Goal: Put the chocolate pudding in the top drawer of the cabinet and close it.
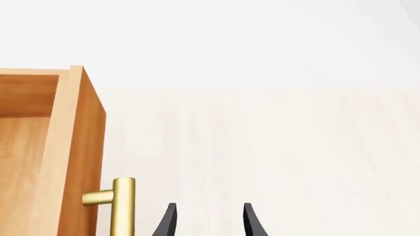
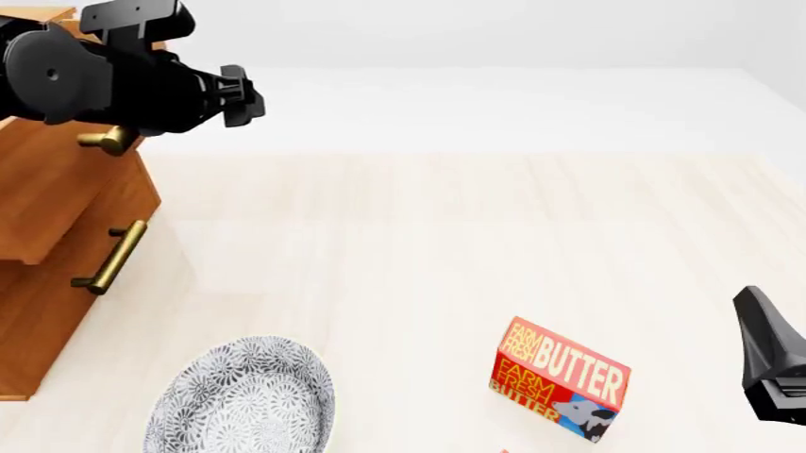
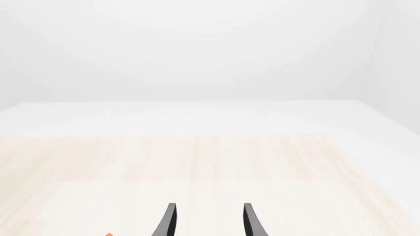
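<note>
So the left pincer (image 1: 206,221) is sitting with a moderate gap between its two black fingertips (image 1: 167,221), nothing in between them, just bare light-wood counter (image 1: 276,157) showing through. It isn't touching anything as far as I can see; in the left wrist view the brass bar handle (image 1: 123,204) of the top drawer (image 1: 78,147) is just beside the fingers but outside the gap, with a sliver of space between them. That drawer looks pulled out: you can see down into its open wooden inside past the front panel. In the front view the left arm (image 2: 120,75) is up high at the top left, hanging over the orange-brown cabinet (image 2: 51,274), and it hides most of the drawer top, though a bit of brass pokes out under it. A lower drawer handle (image 2: 111,257) is visible below that. The right pincer (image 3: 206,221) has the same sort of gap, also holding nothing, pointing out over empty-looking counter, with a tiny orange scrap at the edge of its view. In the front view only a black piece of the right arm (image 2: 771,363) shows at the right edge. On the counter there's a Farm Fresh Butter box (image 2: 561,379) standing near the front, and a patterned grey-and-white plate (image 2: 245,401) well to its left, near the cabinet. The chocolate pudding? Can't spot it in any of the views, so I can't tell where it is.
</note>
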### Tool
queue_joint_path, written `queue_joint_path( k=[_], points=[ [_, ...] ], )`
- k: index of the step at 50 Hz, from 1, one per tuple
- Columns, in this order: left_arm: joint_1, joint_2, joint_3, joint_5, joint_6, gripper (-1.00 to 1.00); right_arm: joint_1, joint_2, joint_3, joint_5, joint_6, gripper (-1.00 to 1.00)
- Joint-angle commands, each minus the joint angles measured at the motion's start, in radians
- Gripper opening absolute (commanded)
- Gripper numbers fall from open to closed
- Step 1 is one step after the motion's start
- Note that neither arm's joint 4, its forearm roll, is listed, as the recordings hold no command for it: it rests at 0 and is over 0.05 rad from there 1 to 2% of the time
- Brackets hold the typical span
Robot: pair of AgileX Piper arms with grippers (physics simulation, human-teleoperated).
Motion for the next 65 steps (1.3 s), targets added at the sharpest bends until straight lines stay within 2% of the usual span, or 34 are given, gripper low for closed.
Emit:
queue_joint_path(
  k=[1,65],
  points=[
    [0.023,0.064,0.034,-0.004,0.008,1.00,0.000,0.000,0.000,0.000,0.000,1.00],
    [0.133,0.086,0.048,-0.037,0.068,1.00,0.000,0.000,0.000,0.000,0.000,1.00]
  ],
)
